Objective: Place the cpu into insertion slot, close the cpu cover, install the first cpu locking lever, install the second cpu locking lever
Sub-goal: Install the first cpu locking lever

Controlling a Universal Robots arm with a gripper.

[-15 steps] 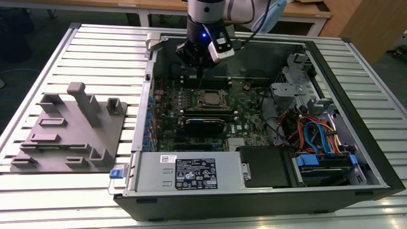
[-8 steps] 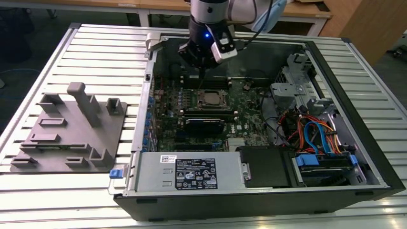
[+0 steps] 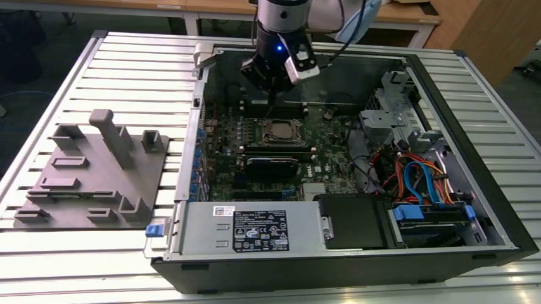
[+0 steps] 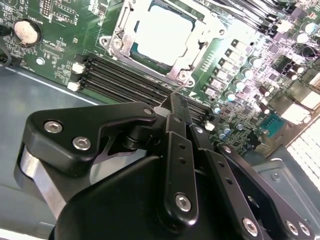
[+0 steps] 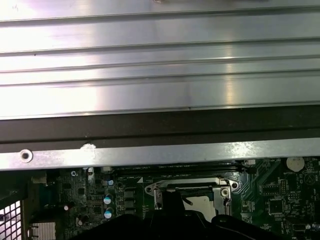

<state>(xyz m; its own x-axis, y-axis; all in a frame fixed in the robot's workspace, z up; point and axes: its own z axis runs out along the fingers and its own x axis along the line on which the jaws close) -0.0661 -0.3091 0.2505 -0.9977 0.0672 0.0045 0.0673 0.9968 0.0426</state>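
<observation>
The slatted aluminium work table (image 3: 68, 76) carries an open black desktop computer case (image 3: 473, 209) lying on its side, with a grey fixture plate of upright blocks (image 3: 93, 171) well apart on the exterior view's left. Inside the case lies the green motherboard (image 3: 222, 152).

The silver-grey square cpu (image 4: 162, 32) is seated in the insertion slot (image 4: 131, 50). The thin silver metal cpu cover (image 4: 202, 42) lies flat around it, its cut-out centre exposing the chip top. Placement and cover closing therefore appear complete; whether either locking lever is latched cannot be told.

The black gripper (image 4: 175, 107) hangs above the long black memory slots (image 4: 115, 75), just beside the socket edge. Its fingers (image 4: 179, 112) are pressed together, grasping nothing visible. A thin wire-like part shows just beyond the fingertips near the cover's corner screw (image 4: 182, 76); it is judged to be a lever end, but contact cannot be confirmed.

Procedure note: apply lever force along the lever's own arc, keeping the closed tip low and parallel to the board, so it does not slip onto the memory slots.

Clearance: the case wall (image 5: 160, 152) stands near the socket on one side. The capacitor rows (image 4: 235, 85) crowd another. Open room lies directly above the socket.
</observation>
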